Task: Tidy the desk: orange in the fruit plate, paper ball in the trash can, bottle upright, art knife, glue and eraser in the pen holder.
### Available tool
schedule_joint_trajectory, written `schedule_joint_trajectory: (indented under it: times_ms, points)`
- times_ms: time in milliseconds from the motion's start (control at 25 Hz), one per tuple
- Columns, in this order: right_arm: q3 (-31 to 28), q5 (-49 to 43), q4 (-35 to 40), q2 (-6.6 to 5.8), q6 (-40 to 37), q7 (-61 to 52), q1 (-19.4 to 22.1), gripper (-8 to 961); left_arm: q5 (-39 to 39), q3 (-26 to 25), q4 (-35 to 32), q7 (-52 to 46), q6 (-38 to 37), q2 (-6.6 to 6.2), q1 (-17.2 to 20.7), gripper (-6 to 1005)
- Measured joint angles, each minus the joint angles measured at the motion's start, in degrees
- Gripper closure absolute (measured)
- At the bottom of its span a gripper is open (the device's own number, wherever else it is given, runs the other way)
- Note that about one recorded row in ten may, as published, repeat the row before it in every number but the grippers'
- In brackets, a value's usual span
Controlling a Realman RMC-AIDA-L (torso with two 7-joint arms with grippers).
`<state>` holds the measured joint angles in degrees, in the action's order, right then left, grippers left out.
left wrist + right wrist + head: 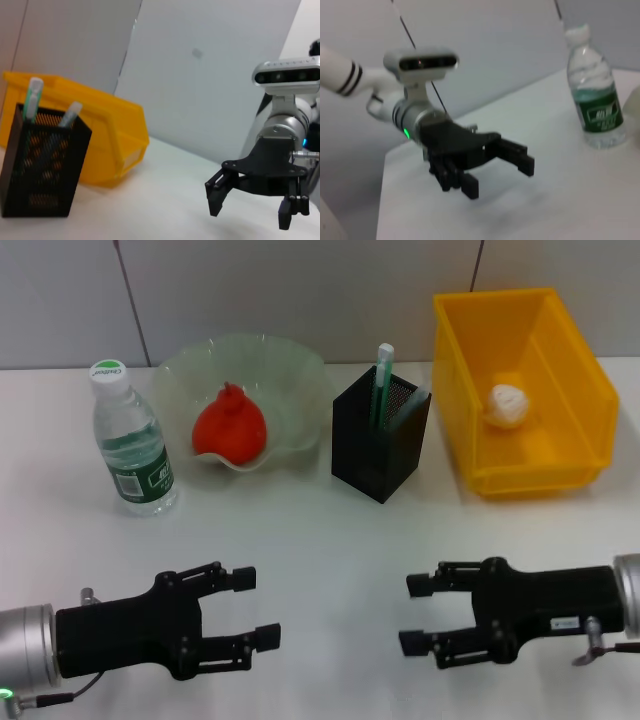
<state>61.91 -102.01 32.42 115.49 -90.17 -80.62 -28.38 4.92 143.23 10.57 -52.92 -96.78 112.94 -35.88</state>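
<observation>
Head view shows both claws spread and empty, left claw (247, 608) and right claw (417, 613) low over the white worktop (320, 540). One red-orange fruit (230, 426) sits in the glass plate (245, 400), one paper ball (507, 404) in the yellow bin (520, 380), one clear water bottle (130, 440) upright, one black mesh holder (381, 437) (holding two visible sticks). Nothing seems left; best keep clear.

The head camera looks forward and down from the near edge of the white bench (330, 540) toward its far edge. Each wrist camera sits low, looking across at the opposite arm: the left sees the right gripper (252, 202), the right sees the left gripper (495, 167).
</observation>
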Motion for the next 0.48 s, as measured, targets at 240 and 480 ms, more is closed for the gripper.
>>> schedule_joint_trajectory:
  times_ms: [240,480]
  points:
    - [-0.03,-1.52,0.00,0.50,1.62,0.38,-0.22,150,0.01,1.32,1.92,-0.47,-0.02,0.29,-1.38,152]
    - [-0.09,-1.34,0.06,0.88,1.86,0.82,-0.31,151,0.01,1.97,2.19,0.06,0.70,0.30,-1.85,152]
